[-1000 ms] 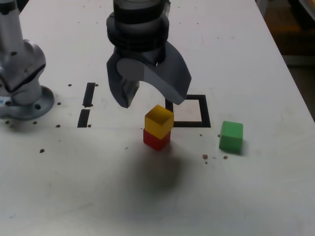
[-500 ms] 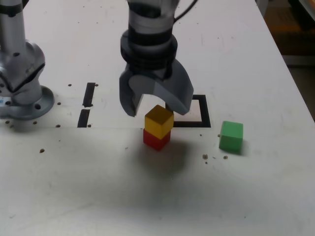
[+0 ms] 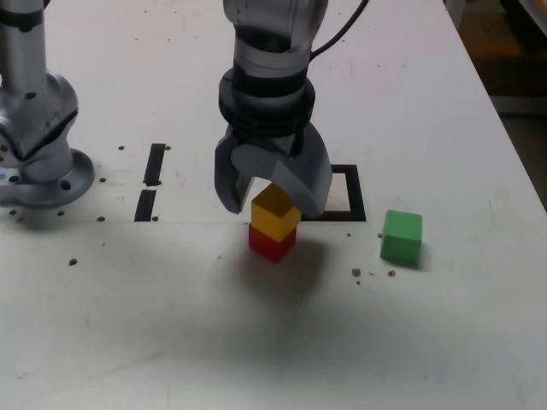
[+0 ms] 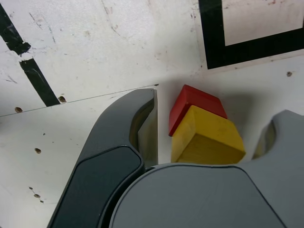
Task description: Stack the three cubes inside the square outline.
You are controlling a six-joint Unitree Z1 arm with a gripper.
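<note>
The yellow cube (image 3: 275,211) sits skewed on top of the red cube (image 3: 272,243), just outside the near-left corner of the square outline (image 3: 354,198) in the exterior view. My gripper (image 3: 273,203) is low over this pair, open, with one finger on each side of the yellow cube. In the wrist view a narrow gap shows between the dark finger's pad (image 4: 148,126) and the yellow cube (image 4: 209,140), with the red cube (image 4: 194,102) below it and the outline (image 4: 213,33) beyond. The green cube (image 3: 402,237) lies alone toward the exterior view's right.
The arm's grey base (image 3: 38,128) stands at the exterior view's left. Two short black tape strips (image 3: 154,164) lie between base and cubes. Small dark specks (image 3: 356,272) dot the white table (image 3: 256,342), whose edge runs along the right side.
The gripper has come down from above the stack until its fingers flank the yellow cube, and the jaws have narrowed. The cubes have not moved.
</note>
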